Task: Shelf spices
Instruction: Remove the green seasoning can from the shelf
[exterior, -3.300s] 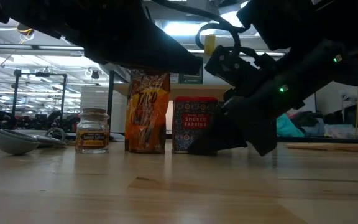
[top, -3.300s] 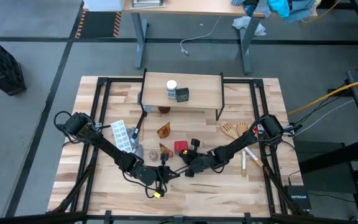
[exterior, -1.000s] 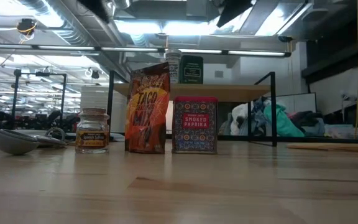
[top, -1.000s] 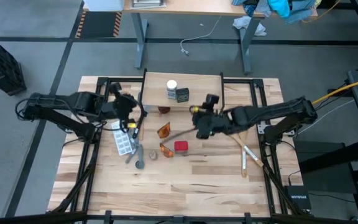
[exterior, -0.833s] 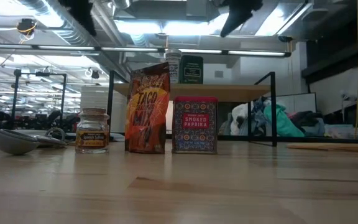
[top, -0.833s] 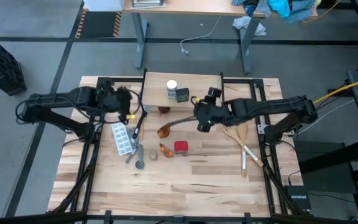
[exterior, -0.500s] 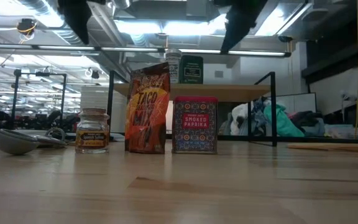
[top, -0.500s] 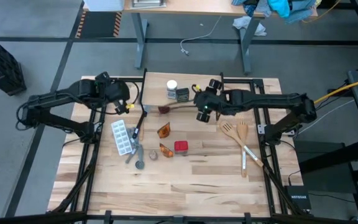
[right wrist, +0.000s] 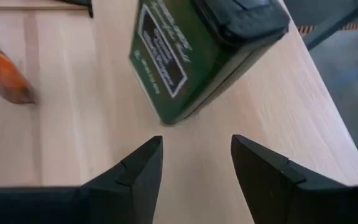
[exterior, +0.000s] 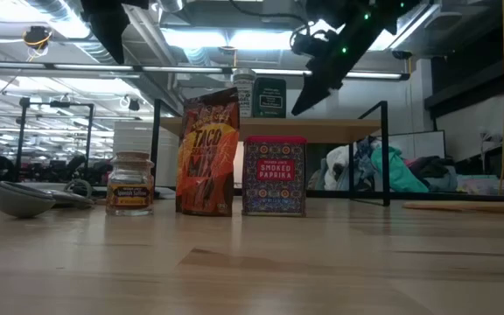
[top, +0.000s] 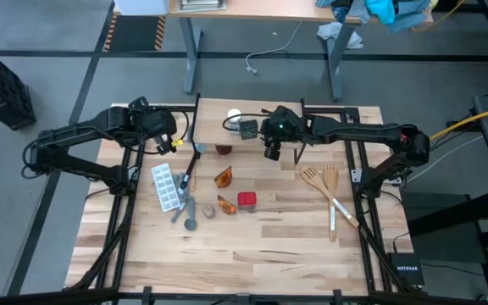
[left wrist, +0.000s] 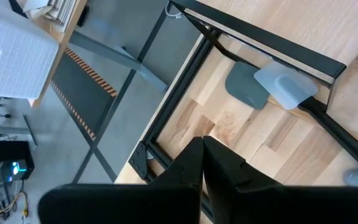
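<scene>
The shelf (top: 274, 114) stands at the table's far middle. A white-capped jar (top: 234, 116) and a dark green square tin (top: 248, 129) stand on its board. My right gripper (top: 265, 134) hovers open over the board, just right of the tin (right wrist: 197, 56), with nothing between its fingers. On the table in front stand two orange packets (top: 223, 178), a red-topped paprika box (exterior: 274, 175) and a small jar (exterior: 130, 179). A brown-capped jar (top: 223, 149) sits at the shelf's near edge. My left gripper (top: 163, 135) is shut and empty, raised left of the shelf.
A pale grey tray (top: 165, 186), a metal spoon (top: 186, 219) and a dark-handled utensil (top: 189, 165) lie left of the spices. Two wooden spatulas (top: 324, 178) lie on the right. Black frame rails (top: 346, 135) run along both sides of the table.
My right gripper has travelled from over the table's middle toward the far edge, ending over the shelf beside the tin, its fingers now apart. My left gripper has moved a long way toward the far left, then stayed still. The spices have not moved.
</scene>
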`<act>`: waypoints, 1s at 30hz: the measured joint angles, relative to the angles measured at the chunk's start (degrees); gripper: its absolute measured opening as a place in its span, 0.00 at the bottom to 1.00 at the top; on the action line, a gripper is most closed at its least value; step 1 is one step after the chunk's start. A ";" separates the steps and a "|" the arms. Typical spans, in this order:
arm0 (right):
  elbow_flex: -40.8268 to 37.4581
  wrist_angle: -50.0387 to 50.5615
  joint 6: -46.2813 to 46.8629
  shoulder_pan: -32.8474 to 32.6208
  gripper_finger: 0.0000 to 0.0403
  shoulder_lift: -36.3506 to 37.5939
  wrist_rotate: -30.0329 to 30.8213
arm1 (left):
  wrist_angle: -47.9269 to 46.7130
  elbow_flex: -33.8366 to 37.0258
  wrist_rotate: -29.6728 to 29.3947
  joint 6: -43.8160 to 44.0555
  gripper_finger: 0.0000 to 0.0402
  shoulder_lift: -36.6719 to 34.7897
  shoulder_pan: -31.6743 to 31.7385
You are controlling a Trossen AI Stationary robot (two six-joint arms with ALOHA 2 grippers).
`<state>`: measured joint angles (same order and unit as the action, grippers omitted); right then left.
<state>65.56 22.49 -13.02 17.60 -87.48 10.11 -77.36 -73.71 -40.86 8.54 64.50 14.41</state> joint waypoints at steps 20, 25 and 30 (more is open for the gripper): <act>-5.00 -17.04 -2.34 7.56 0.49 -0.08 -21.26 | 0.04 0.00 0.00 0.68 0.01 0.01 -0.07; -5.00 -21.58 -2.34 7.59 0.49 -2.45 -23.86 | 0.09 0.00 0.00 0.68 0.01 0.01 -0.07; -5.00 -24.01 -2.34 7.56 0.49 -5.44 -24.79 | 0.09 0.00 0.00 0.72 0.01 0.01 -0.07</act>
<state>60.55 -1.52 -15.35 25.17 -92.93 -14.68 -77.28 -73.71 -40.86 9.26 64.51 14.35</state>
